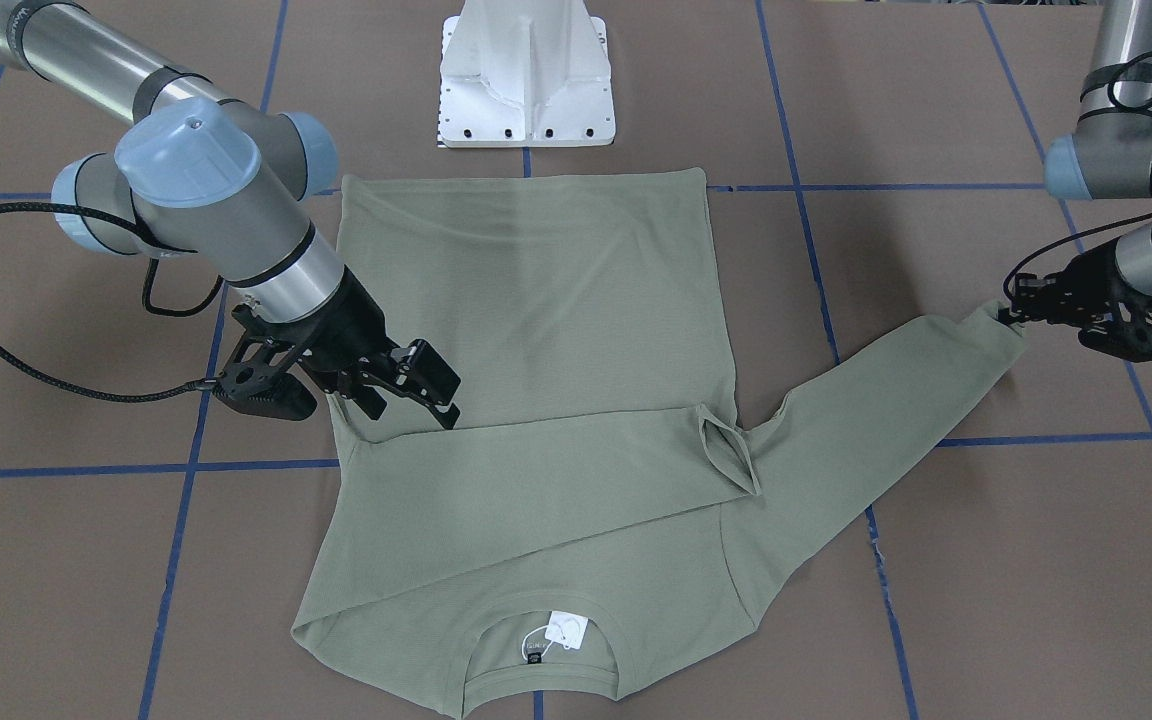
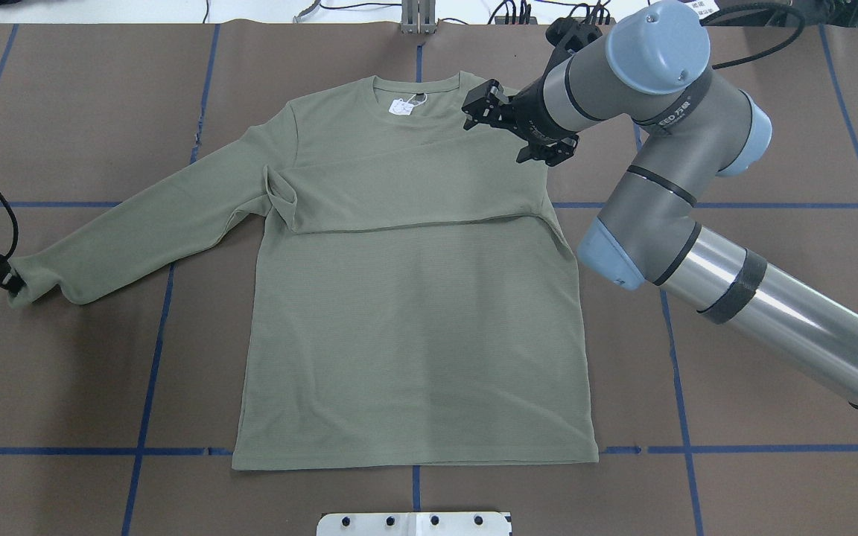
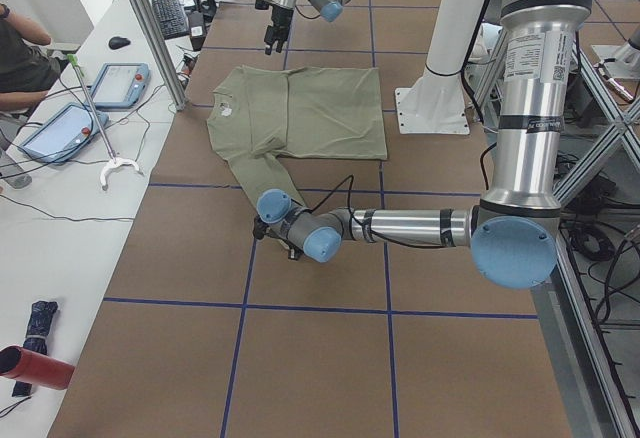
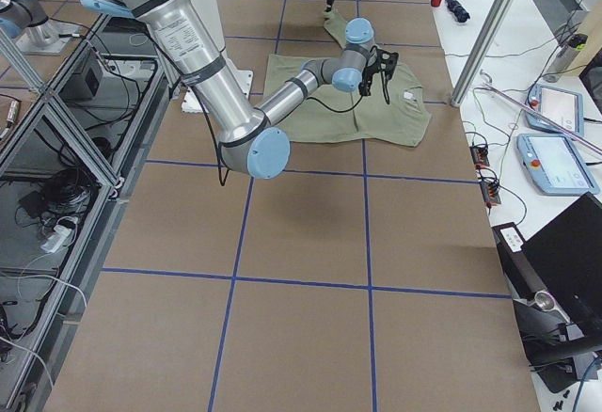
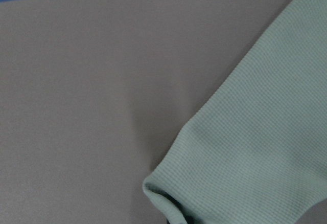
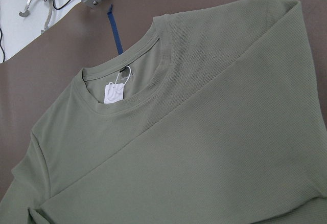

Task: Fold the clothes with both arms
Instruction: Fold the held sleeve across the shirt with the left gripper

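Note:
The sage-green long-sleeved shirt (image 2: 414, 320) lies flat and face up, its collar with the white tag (image 2: 401, 106) on the far side from the robot. One sleeve (image 2: 414, 193) is folded across the chest. The other sleeve (image 2: 146, 231) stretches out flat toward the robot's left. My left gripper (image 2: 10, 281) sits low at that sleeve's cuff (image 1: 996, 330), shut on it; the left wrist view shows the cuff edge (image 5: 168, 191) up close. My right gripper (image 2: 511, 130) hovers open over the shirt's shoulder by the fold, with nothing between its fingers (image 1: 431, 380).
The white base block (image 1: 526, 75) stands just behind the shirt's hem. Blue tape lines (image 2: 153, 357) cross the brown table. A bench with tablets (image 3: 65, 128) and a seated person's arm (image 3: 20, 38) runs along the far side.

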Action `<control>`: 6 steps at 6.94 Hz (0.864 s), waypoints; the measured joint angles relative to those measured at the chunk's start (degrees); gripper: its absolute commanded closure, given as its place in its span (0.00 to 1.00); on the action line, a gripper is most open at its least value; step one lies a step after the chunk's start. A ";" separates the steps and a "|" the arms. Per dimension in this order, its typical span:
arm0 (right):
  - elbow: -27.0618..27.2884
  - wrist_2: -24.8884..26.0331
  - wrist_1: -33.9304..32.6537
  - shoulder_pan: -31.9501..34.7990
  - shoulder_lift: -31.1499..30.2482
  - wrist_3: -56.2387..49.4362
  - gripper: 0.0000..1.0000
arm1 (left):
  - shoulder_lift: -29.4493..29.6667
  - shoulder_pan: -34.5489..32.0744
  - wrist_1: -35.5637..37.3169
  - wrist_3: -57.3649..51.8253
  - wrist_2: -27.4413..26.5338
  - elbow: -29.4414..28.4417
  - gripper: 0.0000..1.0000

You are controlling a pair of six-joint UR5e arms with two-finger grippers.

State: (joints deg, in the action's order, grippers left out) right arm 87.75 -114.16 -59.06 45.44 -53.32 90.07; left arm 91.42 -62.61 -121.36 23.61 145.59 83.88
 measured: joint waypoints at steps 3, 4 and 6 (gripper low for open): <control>3.02 -0.65 0.00 0.36 -3.14 -0.09 0.00 | 4.74 1.09 0.16 17.14 3.92 11.31 1.00; 3.67 -0.77 0.00 0.98 -4.22 -0.23 0.00 | 10.86 4.01 0.18 27.41 3.70 12.39 1.00; 5.42 -1.35 0.00 3.27 -8.34 -3.71 0.00 | 25.97 10.77 0.01 46.71 -0.55 9.13 1.00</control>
State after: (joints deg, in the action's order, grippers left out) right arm 93.17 -115.51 -59.06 48.71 -61.66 86.36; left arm 117.39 -51.84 -121.35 70.32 145.04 93.01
